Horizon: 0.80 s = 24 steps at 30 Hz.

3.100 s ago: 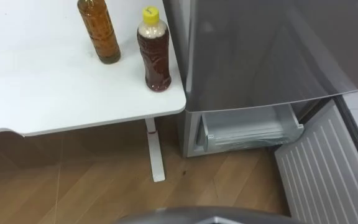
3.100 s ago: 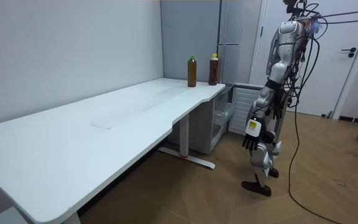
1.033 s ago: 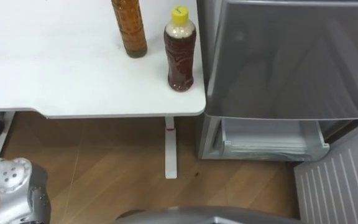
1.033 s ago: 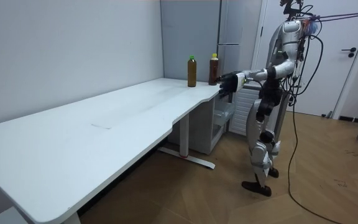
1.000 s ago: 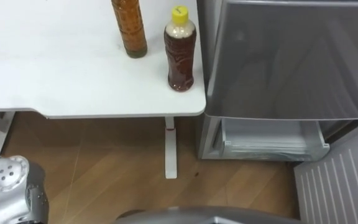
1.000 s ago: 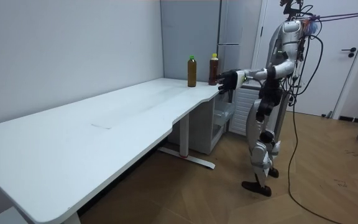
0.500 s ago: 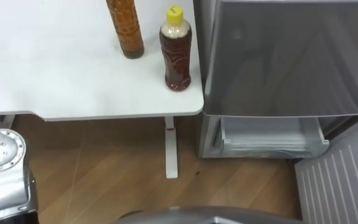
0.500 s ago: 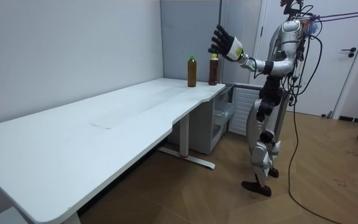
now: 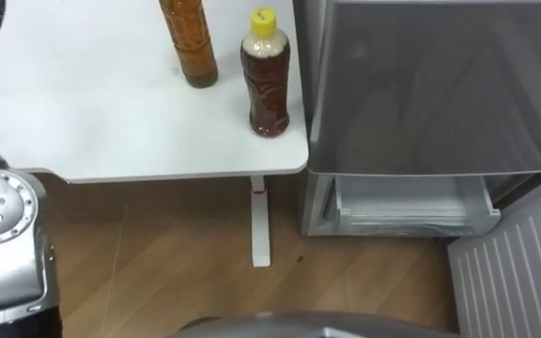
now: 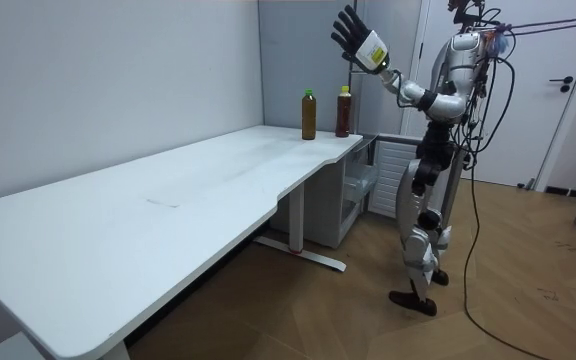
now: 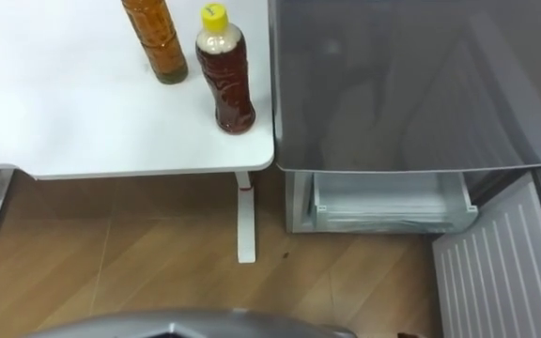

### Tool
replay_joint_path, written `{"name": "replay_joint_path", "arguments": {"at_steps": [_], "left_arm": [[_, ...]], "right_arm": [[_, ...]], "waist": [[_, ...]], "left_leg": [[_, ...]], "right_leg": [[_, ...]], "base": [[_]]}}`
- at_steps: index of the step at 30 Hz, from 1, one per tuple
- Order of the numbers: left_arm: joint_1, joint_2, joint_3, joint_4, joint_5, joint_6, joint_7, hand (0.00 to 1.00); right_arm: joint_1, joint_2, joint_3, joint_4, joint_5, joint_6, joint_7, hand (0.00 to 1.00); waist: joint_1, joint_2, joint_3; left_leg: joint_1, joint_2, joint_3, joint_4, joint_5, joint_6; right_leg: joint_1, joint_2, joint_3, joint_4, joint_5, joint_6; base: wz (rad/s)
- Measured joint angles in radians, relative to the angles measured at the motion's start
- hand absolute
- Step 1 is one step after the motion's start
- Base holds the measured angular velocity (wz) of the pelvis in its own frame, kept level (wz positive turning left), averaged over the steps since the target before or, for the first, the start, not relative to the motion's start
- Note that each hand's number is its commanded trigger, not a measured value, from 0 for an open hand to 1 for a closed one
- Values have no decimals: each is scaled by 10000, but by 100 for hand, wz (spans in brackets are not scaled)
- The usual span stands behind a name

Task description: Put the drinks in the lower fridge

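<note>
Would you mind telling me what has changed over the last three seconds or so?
The left hand, which hung by the robot's side, reached out toward the bottles and has now swung up high above the table, fingers spread, holding nothing. The yellow-capped bottle and the green-capped bottle stand untouched at the table's end, and the lower fridge stays open.

White table (image 9: 111, 113) carries two drink bottles, both upright at its corner, well below the raised left hand (image 10: 353, 40) (fingers spread, up in the air). Yellow-capped bottle (image 9: 265, 75) is by the table edge, approx. under the hand in the room view. Green-capped bottle (image 10: 308, 113) stands just beside it, not touching, further from the hand.
</note>
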<state>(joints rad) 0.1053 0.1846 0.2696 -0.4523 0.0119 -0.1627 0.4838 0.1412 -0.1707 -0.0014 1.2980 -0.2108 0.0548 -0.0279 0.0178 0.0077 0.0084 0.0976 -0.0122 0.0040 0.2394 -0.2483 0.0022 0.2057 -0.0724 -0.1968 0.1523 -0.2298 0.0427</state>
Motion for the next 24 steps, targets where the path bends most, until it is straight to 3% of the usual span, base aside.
{"name": "replay_joint_path", "arguments": {"at_steps": [8,11,20,24], "left_arm": [[-107,1,-1019,-478,-219,163,-1725,0],[-582,4,-1456,-472,-213,352,-2241,0],[-800,15,-1959,-463,-218,645,-3621,0],[-802,21,-1985,-462,-214,838,-4103,0]], "right_arm": [[-131,-20,16,61,-341,-8,88,0],[-225,-76,193,430,-363,-6,313,0],[-234,-123,210,437,-554,85,756,0],[-332,-129,209,421,-697,84,747,0]], "waist": [[-387,12,-28],[-462,-23,-5],[-642,48,-12],[-678,-38,9]], "left_leg": [[15,6,91,-1,1,0],[15,8,132,0,3,2],[7,23,215,8,16,5],[16,34,268,-1,38,11]], "right_leg": [[-1,1,84,3,0,0],[16,2,106,7,0,0],[-92,1,192,52,0,0],[-174,1,288,166,0,0]], "base": [[-1],[-1],[-3],[-5]]}}
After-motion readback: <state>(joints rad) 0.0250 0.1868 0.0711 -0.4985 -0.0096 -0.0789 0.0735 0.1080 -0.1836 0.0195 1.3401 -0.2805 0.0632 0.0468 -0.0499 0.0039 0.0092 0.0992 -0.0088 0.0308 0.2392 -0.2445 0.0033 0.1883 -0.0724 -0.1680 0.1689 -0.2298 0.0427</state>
